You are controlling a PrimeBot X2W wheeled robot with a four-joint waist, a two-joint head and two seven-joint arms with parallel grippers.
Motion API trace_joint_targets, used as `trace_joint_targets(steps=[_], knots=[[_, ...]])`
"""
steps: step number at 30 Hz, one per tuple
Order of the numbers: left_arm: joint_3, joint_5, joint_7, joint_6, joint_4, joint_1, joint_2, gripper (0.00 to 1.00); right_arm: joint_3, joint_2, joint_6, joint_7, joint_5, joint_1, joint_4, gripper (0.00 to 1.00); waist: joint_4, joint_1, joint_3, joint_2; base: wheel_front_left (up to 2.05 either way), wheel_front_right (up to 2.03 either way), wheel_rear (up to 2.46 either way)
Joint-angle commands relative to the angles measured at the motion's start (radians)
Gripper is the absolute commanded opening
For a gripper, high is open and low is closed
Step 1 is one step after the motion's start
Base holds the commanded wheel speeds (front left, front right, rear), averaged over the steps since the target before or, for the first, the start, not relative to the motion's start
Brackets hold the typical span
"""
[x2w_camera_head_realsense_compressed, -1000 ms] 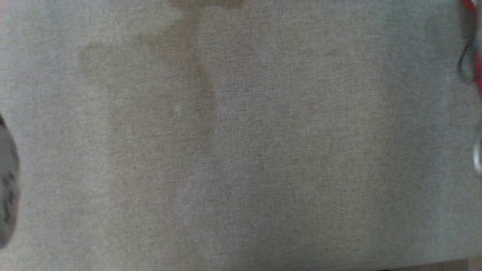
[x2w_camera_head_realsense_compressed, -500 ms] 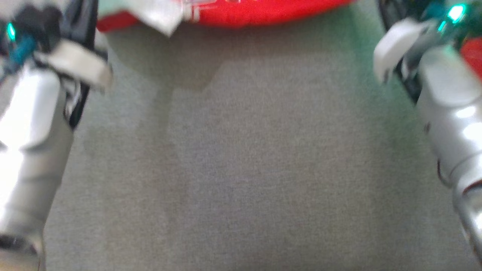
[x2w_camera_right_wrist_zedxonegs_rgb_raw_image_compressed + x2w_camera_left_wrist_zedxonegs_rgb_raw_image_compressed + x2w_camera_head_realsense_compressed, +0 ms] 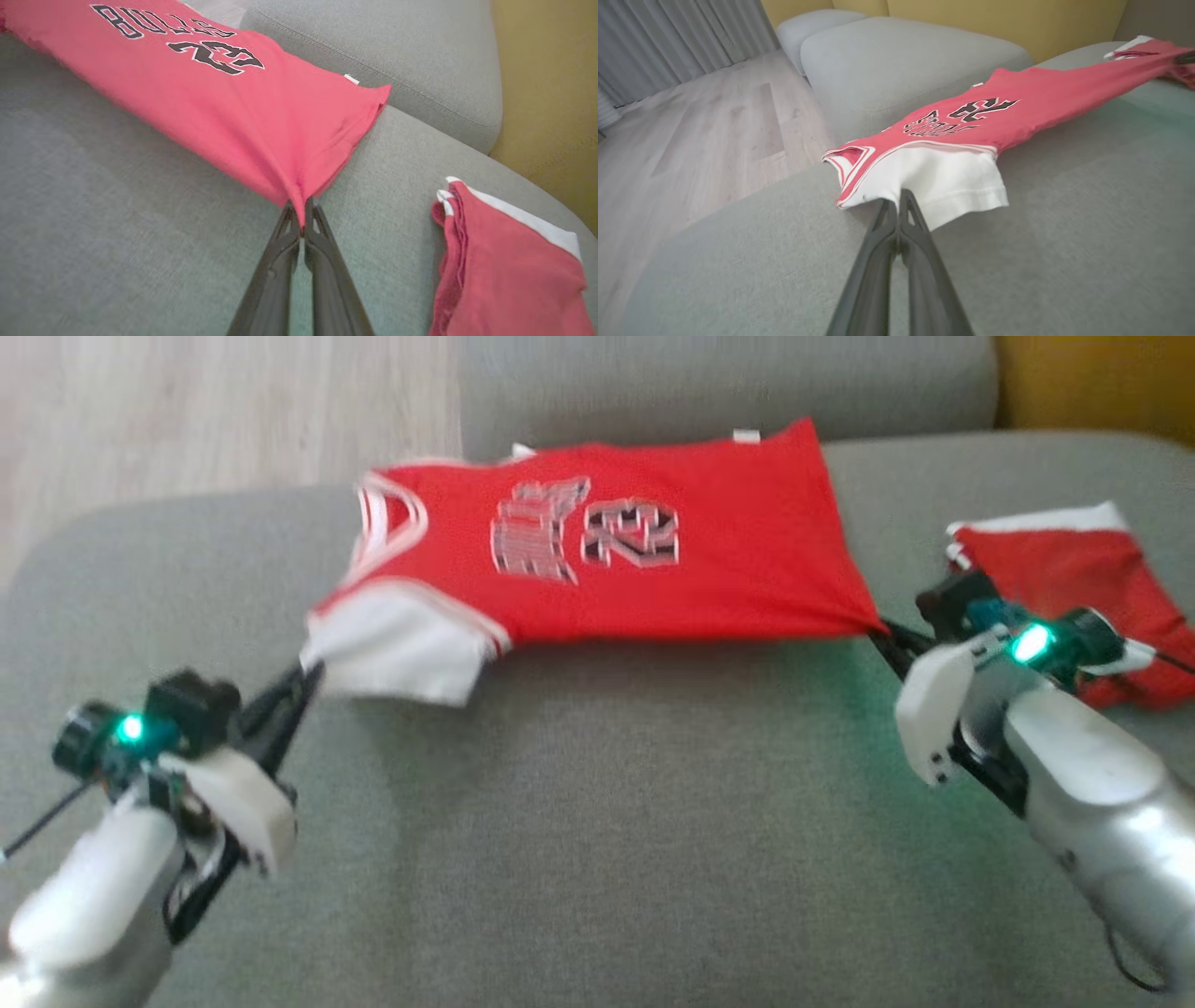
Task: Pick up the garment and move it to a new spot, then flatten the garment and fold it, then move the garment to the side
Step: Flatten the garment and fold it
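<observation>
The red jersey (image 3: 653,560) stretches across the upper centre of the head view over the grey sofa cushion (image 3: 597,840) — number 23 facing up. At lower left the left gripper (image 3: 306,674) is clenched on its white end; at right the right gripper (image 3: 879,631) pinches its red hem corner. A second red garment (image 3: 1074,579) lies at the right edge, apart from the jersey.

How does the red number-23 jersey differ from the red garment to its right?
The red number-23 jersey is stretched out between the left gripper and right gripper; the folded red garment lies compact and untouched. The jersey shows lettering; the folded garment shows none. Both are red with white trim.
</observation>
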Motion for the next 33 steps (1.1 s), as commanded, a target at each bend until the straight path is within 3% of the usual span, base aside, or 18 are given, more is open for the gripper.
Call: trace_joint_targets(steps=[1,8,19,25,33], knots=[[0.029,-0.025,0.027,0.002,-0.068,-0.003,0.073,0.0,0.045,-0.059,-0.001,0.023,0.056,0.012,-0.066,0.0,0.001,0.0003,-0.056,-0.0001,0.0,0.0,0.0],[0.009,-0.097,0.182,0.022,-0.32,0.149,0.198,0.0,0.171,-0.204,-0.001,0.077,0.217,0.044,-0.217,0.0,-0.003,0.0003,-0.106,-0.0001,0.0,0.0,0.0],[-0.002,-0.21,0.389,0.099,-0.694,0.302,0.358,0.0,0.265,-0.333,-0.001,0.138,0.388,0.092,-0.347,0.0,0.004,0.0003,-0.144,-0.0001,0.0,0.0,0.0],[-0.021,-0.258,0.48,0.105,-0.804,0.336,0.414,0.0,0.306,-0.396,-0.001,0.229,0.485,0.11,-0.465,0.0,-0.002,0.0003,-0.144,-0.0001,0.0,0.0,0.0],[-0.019,-0.264,0.53,0.11,-0.838,0.317,0.44,0.0,0.321,-0.435,-0.001,0.291,0.542,0.105,-0.557,0.0,-0.011,0.0003,-0.131,-0.0001,0.0,0.0,0.0]])
